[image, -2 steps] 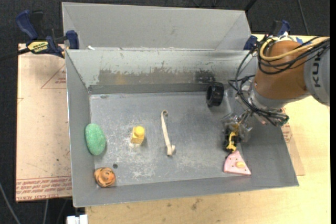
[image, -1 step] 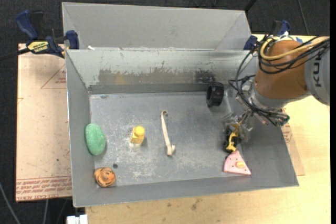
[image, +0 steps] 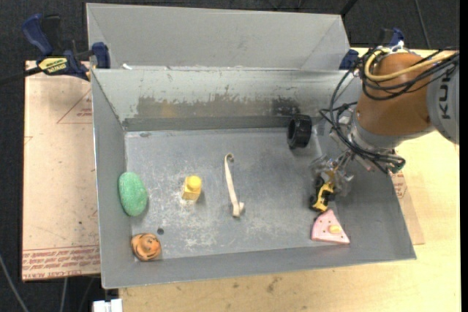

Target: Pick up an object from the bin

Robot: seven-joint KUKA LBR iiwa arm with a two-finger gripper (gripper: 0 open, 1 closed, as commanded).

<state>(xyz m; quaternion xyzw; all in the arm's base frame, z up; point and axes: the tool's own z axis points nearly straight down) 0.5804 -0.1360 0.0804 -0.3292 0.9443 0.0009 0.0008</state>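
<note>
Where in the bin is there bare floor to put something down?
Barest: the floor between the cream stick and the gripper, below the black ring. Also the back left, above the green oval and yellow piece. Crowded: right side, with gripper, yellow-black toy, pink wedge.

— Where is there room on the floor of the bin (image: 183, 150)?

— There's a broad bare patch just right of centre, between the cream stick (image: 232, 186) and the small yellow-and-black toy (image: 322, 195). The strip under the back wall from 10 to 12 o'clock is bare too, and so is the front edge at 6.

— What blocks the rest?

— At 3 o'clock the arm (image: 391, 99) and its cables come in over the rim, above the toy. A black ring (image: 299, 132) sits at 1 o'clock by the back wall. A pink wedge (image: 330, 228) lies at 4, near the toy. At 9 there's a green oval lump (image: 133, 193) and at 8 an orange round thing (image: 146, 247). A small yellow block (image: 191, 188) stands between lump and stick, apart from both.
</note>
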